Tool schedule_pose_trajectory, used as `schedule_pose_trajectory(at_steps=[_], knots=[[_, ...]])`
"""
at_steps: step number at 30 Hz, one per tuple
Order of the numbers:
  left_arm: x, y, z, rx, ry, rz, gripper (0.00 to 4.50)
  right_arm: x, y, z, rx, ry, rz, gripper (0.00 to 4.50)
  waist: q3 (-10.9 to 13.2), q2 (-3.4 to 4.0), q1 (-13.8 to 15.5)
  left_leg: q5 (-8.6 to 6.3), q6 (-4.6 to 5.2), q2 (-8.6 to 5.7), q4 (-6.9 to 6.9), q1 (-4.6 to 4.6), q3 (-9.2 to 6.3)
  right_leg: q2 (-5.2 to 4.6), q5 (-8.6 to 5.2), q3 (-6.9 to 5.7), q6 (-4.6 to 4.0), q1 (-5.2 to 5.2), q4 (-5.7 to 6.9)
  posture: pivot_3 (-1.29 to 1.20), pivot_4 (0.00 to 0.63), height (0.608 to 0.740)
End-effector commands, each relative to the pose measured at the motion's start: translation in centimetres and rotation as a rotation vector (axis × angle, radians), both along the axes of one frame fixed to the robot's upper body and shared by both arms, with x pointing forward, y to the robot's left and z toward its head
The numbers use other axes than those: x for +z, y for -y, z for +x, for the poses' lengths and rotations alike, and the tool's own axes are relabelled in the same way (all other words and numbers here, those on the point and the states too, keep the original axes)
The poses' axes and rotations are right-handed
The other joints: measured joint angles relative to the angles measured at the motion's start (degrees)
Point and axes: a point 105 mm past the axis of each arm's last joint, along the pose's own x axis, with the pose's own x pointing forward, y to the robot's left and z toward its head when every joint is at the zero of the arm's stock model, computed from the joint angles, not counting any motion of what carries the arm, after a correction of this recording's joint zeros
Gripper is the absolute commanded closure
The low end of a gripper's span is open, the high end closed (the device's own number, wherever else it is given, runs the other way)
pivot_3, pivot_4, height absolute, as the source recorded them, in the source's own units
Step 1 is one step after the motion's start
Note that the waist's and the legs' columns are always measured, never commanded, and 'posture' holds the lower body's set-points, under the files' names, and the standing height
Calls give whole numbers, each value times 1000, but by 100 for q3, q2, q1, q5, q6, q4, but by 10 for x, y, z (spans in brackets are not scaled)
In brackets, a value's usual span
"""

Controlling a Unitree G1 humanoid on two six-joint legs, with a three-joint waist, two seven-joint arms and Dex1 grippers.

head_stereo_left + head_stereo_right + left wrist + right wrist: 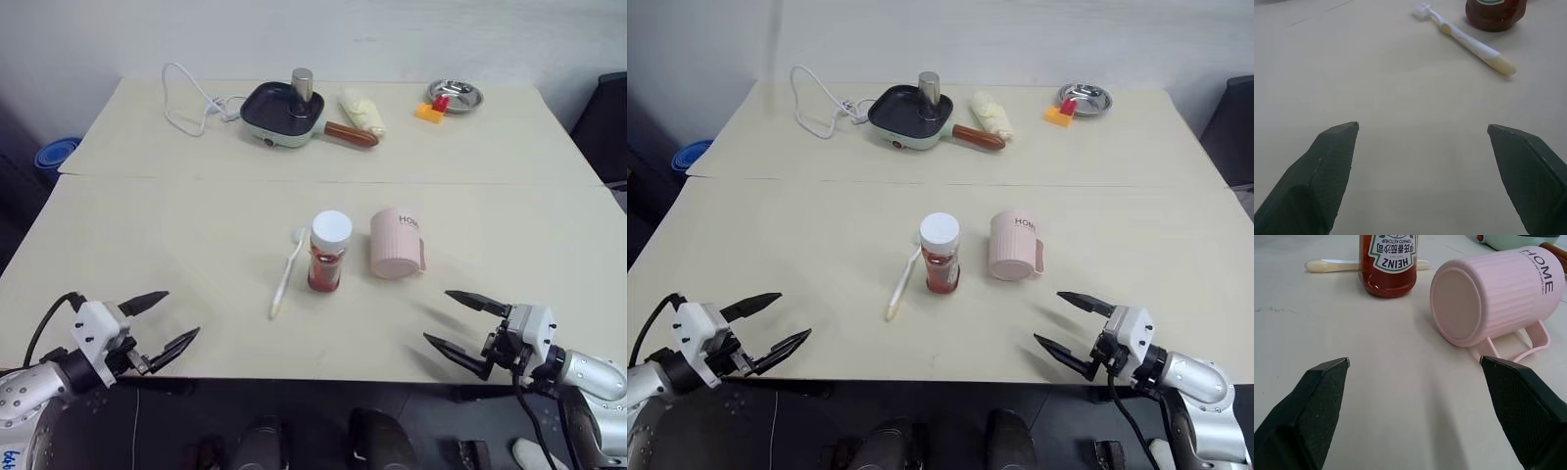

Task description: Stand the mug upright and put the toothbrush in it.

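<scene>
Cream tabletop (147, 245): your mug (396, 244) lies sideways, rigid, light, ribbed; grip across its body. Toothbrush (286, 273) is slim, slippery. Left claw (165, 323) and right claw (460, 323) gape wide, empty.

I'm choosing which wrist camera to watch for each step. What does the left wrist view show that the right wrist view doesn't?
Left wrist view alone: the slim white toothbrush end to end, bristled head included, lying flat, framed by the open left gripper.

Right wrist view alone: the pale pink ribbed mug on its side, flat base toward the camera, handle resting on the table, ahead of the open right gripper.

Shared: the white-capped ketchup bottle standing cap-up, the toothbrush, and the cream tabletop.
</scene>
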Motion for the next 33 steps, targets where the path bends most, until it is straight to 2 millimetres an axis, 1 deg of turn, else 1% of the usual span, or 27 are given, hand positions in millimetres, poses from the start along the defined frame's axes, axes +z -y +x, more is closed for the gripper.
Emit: schedule_pose_trajectory(at_steps=[1, 4, 7, 11, 12, 14, 15, 16, 18, 20, 21, 22, 25, 27, 29, 33], knots=[[11, 0, -1, -13, 10, 4, 0, 5, -1, -4, 44, 2, -9, 32, 0, 0, -3, 0, 0, 0, 0, 0, 0, -1, 0, 0, 0, 0, 0, 0, 150, 740], [13, 2, -1, -16, 3, -1, 0, 5, 2, -3, 31, 14, -16, 32, 0, 0, -5, 0, 0, 2, 0, 0, 0, 0, 0, 0, 0, 0, 0, 0, 150, 740], [18, 11, 1, -40, 18, -27, 0, 4, 4, -3, 26, 15, -19, 32, 0, 0, 0, 0, 0, 2, 1, 0, 0, 0, 0, 0, 0, 0, 2, 0, 150, 740], [26, 27, 6, -87, 14, -39, 0, 3, 8, -3, 14, 25, -25, 32, 0, 0, 1, 1, 0, -2, 2, 0, 0, 2, 0, 0, 0, 0, 4, 0, 150, 740], [28, 33, 8, -98, -9, -65, 0, 4, 8, -3, 9, 27, -21, 32, 0, 0, 1, 1, 0, -3, 2, 1, 0, 2, 0, 1, 0, 1, 5, 0, 150, 740], [38, 49, 13, -133, -21, -114, 0, 6, 9, -3, 5, 20, 4, 32, 0, 0, 7, 2, 1, -4, 3, 0, -1, 2, 0, 1, 0, 2, 12, 0, 150, 740], [46, 62, 17, -169, -4, -131, 0, 11, 8, -4, 7, 36, 29, 32, 0, 0, 17, 2, 1, -4, 4, -1, -3, 2, 0, 1, 0, 2, 15, 0, 150, 740], [51, 71, 20, -192, 10, -139, 0, 15, 7, -5, 9, 50, 46, 32, 0, 0, 24, 3, 1, -5, 6, 0, -5, 1, 0, 2, 1, 4, 24, 0, 150, 740], [59, 106, 29, -284, 30, -192, 0, 30, 3, -9, 22, 104, 108, 32, 0, 6, 68, 4, 2, -9, 7, 0, -7, 1, 2, 4, 3, 6, 27, 0, 150, 740], [56, 134, 39, -332, 8, -201, 0, 41, 0, -11, 37, 156, 159, 32, 0, 6, 96, 6, 5, -16, 10, 3, -8, 2, 7, 3, 12, 12, 30, 0, 150, 740], [53, 145, 44, -338, 2, -198, 0, 45, -2, -12, 46, 178, 177, 32, -1, 5, 112, 7, 6, -18, 10, 3, -7, 3, 8, 2, 15, 15, 31, 0, 150, 740], [51, 158, 51, -333, -3, -210, 0, 48, -3, -12, 46, 199, 190, 32, -1, 4, 118, 8, 6, -19, 12, 4, -6, 6, 9, 4, 16, 16, 31, 0, 150, 740], [46, 188, 66, -297, 4, -220, 0, 59, -7, -13, 57, 264, 236, 32, 0, 3, 141, 10, 4, -17, 13, 4, 2, 20, 9, 8, 16, 15, 26, 0, 150, 740], [45, 203, 72, -270, 23, -231, 0, 61, -11, -13, 68, 265, 244, 32, 0, 3, 140, 12, 2, -18, 16, 3, 2, 29, 9, 10, 16, 14, 23, 0, 150, 740], [44, 211, 82, -212, 47, -222, 0, 60, -14, -13, 72, 249, 251, 32, 2, 0, 144, 12, 2, -17, 16, 3, 3, 31, 9, 13, 16, 14, 22, 0, 150, 740], [43, 226, 95, -133, 57, -264, 0, 58, -19, -14, 76, 219, 258, 32, 2, -1, 154, 15, 4, -15, 18, 2, 1, 32, 9, 15, 17, 15, 22, 0, 150, 740]])
